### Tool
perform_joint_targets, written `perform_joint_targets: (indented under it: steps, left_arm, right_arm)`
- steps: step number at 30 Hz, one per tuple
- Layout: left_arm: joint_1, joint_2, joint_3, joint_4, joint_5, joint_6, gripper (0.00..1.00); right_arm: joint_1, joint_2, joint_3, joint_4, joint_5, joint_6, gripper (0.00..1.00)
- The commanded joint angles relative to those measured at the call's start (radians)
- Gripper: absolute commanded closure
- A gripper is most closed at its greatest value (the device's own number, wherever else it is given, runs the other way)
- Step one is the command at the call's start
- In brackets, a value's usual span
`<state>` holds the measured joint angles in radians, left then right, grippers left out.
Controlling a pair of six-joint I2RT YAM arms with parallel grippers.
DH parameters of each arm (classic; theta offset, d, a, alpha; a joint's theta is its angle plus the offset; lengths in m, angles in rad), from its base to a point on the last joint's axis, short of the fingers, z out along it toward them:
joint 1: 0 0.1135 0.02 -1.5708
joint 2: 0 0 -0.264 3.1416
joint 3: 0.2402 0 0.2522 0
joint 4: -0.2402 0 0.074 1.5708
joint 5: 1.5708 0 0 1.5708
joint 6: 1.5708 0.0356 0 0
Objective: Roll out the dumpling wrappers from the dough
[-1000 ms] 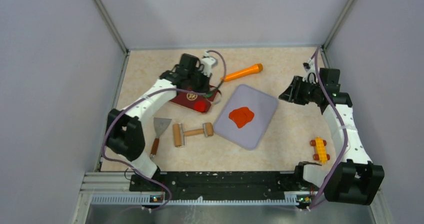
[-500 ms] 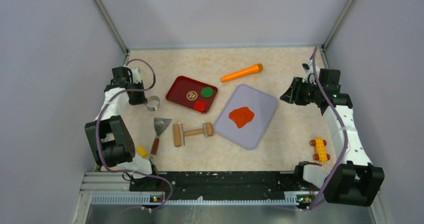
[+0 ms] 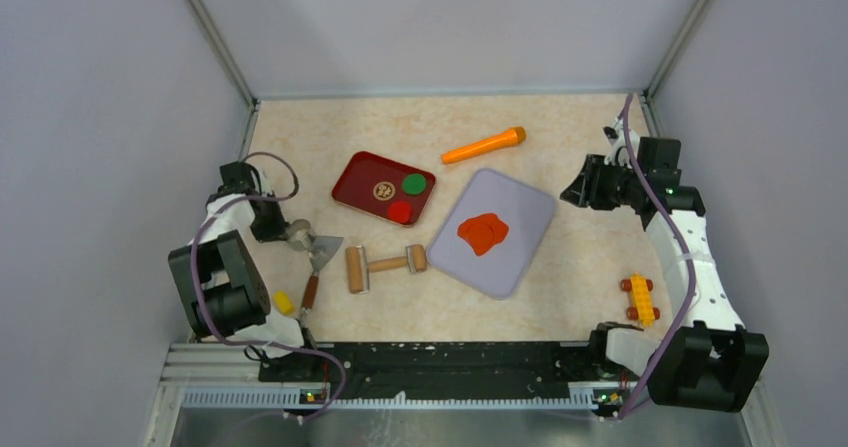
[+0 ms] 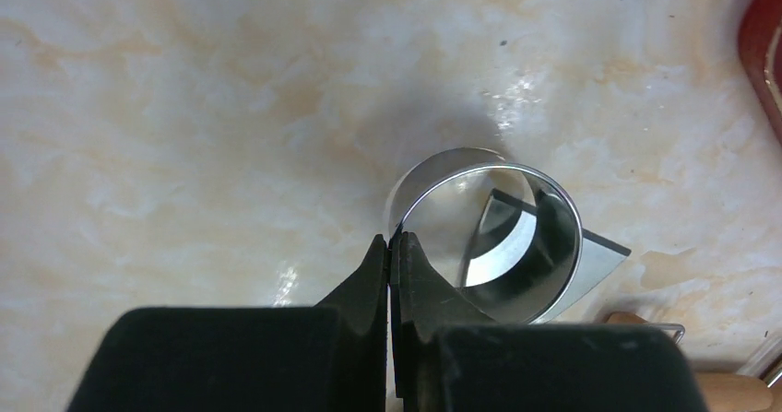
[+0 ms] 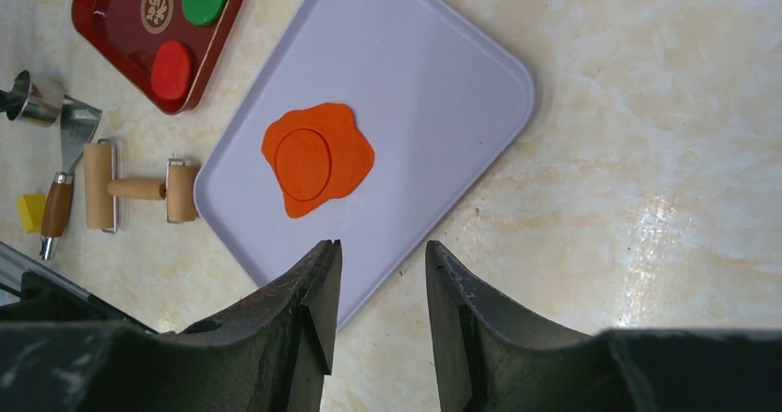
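Left gripper (image 4: 391, 244): jaws pinched tight on the wall of the metal ring cutter (image 4: 559, 237), left side, over the scraper blade (image 4: 601, 263). Right gripper (image 5: 378, 288): jaws partly apart, hovering far right. Red disc (image 3: 399, 212) lies in the red tray (image 3: 352, 181), near the green disc (image 3: 413, 183). Orange dough (image 3: 483, 232) sits on the lilac board (image 3: 522, 210).

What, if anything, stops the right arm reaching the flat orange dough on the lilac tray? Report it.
Likely yes: the right tool hangs open beside the lilac tray; the flat orange dough lies uncovered, nothing between.
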<state>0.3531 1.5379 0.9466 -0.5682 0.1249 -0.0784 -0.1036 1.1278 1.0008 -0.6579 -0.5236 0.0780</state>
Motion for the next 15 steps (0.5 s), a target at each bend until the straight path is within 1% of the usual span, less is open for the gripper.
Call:
perform_joint_targets:
  steps: [1,4,8,9,12,13,15]
  left_arm:
    - [0.072,-0.077,-0.033,0.027,-0.028,-0.087,1.0]
    - [0.13,-0.099,-0.061,0.032,-0.023,-0.13,1.0]
    - [0.144,-0.122,-0.086,0.037,-0.014,-0.121,1.0]
    - [0.144,-0.125,-0.089,0.037,-0.004,-0.119,0.97]
    - [0.143,-0.148,-0.072,0.027,0.046,-0.083,0.71]
    - [0.143,-0.163,-0.056,0.014,0.057,-0.079,0.66]
    - [0.137,-0.194,-0.018,-0.015,0.087,-0.075,0.59]
  right_arm:
    - [-0.011,0.001,-0.003,0.028,0.007,-0.022,0.6]
    - [-0.011,0.006,-0.009,0.036,0.002,-0.018,0.6]
    - [-0.011,0.024,-0.01,0.038,-0.009,-0.02,0.6]
    - [-0.012,0.031,-0.009,0.041,-0.013,-0.022,0.6]
    - [-0.011,0.044,-0.006,0.042,-0.033,-0.037,0.59]
    - [-0.011,0.047,-0.005,0.04,-0.038,-0.045,0.58]
    - [-0.011,0.054,-0.004,0.038,-0.046,-0.062,0.57]
